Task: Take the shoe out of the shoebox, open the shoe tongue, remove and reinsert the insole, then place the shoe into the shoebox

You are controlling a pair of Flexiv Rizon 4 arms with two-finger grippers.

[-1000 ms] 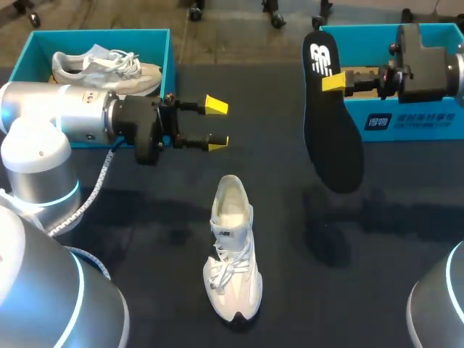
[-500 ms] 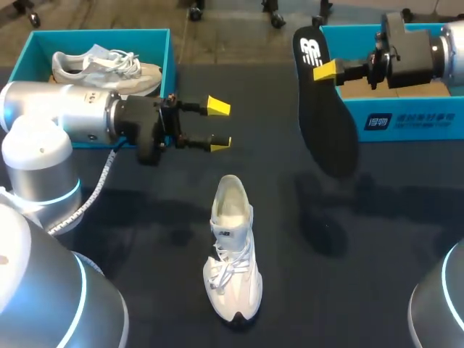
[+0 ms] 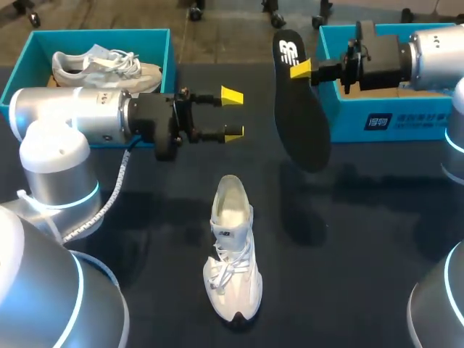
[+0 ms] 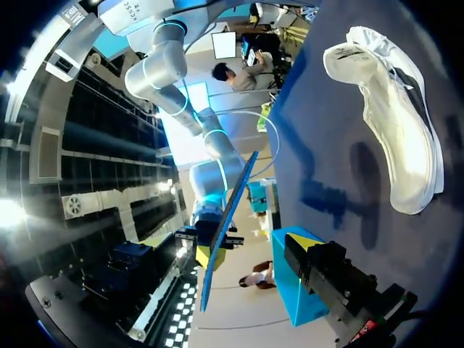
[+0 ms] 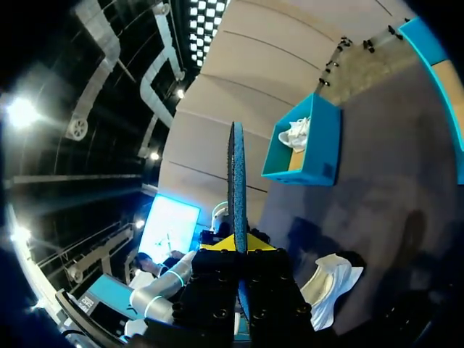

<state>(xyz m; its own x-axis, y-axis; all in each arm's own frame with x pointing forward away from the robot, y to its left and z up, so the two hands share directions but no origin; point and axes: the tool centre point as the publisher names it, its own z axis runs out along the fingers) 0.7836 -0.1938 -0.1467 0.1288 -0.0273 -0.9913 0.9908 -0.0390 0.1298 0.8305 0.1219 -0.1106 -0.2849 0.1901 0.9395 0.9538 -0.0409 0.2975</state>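
Note:
A white shoe [image 3: 232,250] stands on the dark table near the middle, heel away from me, its opening wide. Above and to its right hangs a black insole [image 3: 297,109], toe end down, with my right gripper [image 3: 300,69] shut on its heel end. In the right wrist view the insole [image 5: 236,174] rises edge-on from between the yellow tips of that gripper [image 5: 237,243], with the shoe [image 5: 330,286] below. My left gripper [image 3: 233,114] hovers open and empty behind the shoe, left of the insole. The left wrist view shows the shoe [image 4: 391,109] and the insole [image 4: 225,225] edge-on.
A blue shoebox [image 3: 406,123] stands at the back right under my right arm. A second blue box [image 3: 156,43] at the back left holds another white shoe [image 3: 109,69]. A grey cable [image 3: 101,196] hangs from my left arm.
My right arm has carried the insole to the left, towards the middle of the table. My left gripper has slid a little to the right, still open. The shoe has not moved.

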